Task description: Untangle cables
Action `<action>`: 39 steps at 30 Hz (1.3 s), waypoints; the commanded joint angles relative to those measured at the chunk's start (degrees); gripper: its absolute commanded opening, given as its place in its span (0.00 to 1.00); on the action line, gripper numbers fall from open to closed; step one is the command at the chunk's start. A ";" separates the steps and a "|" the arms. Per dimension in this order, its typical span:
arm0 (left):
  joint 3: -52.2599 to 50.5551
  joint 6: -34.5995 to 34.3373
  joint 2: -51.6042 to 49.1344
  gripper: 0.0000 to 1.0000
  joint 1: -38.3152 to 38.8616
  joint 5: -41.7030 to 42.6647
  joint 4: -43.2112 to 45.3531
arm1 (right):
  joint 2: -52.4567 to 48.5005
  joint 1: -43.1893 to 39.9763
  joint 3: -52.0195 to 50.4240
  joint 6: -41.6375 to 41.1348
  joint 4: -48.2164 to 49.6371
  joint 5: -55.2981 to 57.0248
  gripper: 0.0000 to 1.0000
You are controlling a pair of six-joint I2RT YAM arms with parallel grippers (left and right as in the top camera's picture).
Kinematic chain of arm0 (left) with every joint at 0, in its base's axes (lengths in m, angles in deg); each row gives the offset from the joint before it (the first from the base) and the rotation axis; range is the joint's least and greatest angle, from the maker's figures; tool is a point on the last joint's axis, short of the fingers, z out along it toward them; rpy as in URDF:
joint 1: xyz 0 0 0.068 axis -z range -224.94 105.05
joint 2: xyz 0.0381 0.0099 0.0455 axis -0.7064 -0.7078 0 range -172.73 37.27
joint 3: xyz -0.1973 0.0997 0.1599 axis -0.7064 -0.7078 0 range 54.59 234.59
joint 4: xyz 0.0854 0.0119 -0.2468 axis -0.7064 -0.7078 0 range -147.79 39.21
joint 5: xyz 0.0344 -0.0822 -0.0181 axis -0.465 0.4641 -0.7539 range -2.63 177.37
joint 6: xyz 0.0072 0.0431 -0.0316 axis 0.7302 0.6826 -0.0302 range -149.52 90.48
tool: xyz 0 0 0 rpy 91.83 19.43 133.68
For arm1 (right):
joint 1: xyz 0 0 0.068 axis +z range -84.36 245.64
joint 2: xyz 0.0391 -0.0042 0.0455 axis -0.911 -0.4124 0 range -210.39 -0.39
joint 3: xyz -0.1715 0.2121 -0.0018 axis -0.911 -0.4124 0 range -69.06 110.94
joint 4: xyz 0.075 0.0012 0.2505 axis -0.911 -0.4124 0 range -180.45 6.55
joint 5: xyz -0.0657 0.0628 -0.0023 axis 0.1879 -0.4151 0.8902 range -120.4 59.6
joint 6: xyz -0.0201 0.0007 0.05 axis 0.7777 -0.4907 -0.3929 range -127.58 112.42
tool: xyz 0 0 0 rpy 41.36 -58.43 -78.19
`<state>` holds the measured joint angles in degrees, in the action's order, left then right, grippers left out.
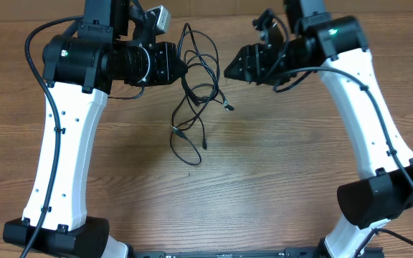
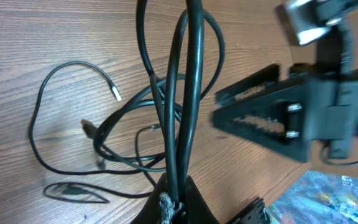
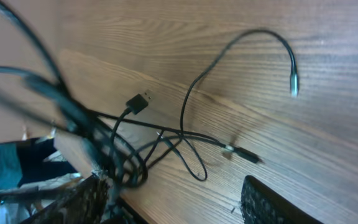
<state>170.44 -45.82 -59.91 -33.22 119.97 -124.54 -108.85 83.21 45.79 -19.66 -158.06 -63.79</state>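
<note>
Overhead view: pinching the cables point(image 1: 194, 97) in the left gripper point(image 1: 185, 69) above the far middle of the table point(image 1: 264, 179), seemingly to let the loops hang apart — right gripper point(image 1: 228, 72) spread wide just beside, likely to take one strand.

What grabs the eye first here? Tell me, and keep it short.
A tangle of thin black cables sits mid-table. Some strands are raised and clamped in the shut left gripper, and the rest trail in loose loops over the wooden table. Facing it, the right gripper hangs open close to the raised strands.
</note>
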 commanded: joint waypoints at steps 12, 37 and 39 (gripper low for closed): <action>0.09 -0.85 0.13 0.04 0.00 1.60 1.16 | 1.88 5.55 -9.79 -16.41 12.31 14.95 0.65; 0.09 -5.38 0.13 0.04 -2.49 5.62 4.17 | -3.56 7.45 -7.72 -17.03 15.32 15.28 0.70; 0.11 -5.38 0.15 0.04 -2.51 6.71 4.15 | -4.00 7.45 -7.72 -19.96 15.89 19.69 0.69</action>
<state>170.40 -50.56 -59.94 -35.67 123.09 -120.83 -112.53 90.81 38.45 -35.44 -143.00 -49.63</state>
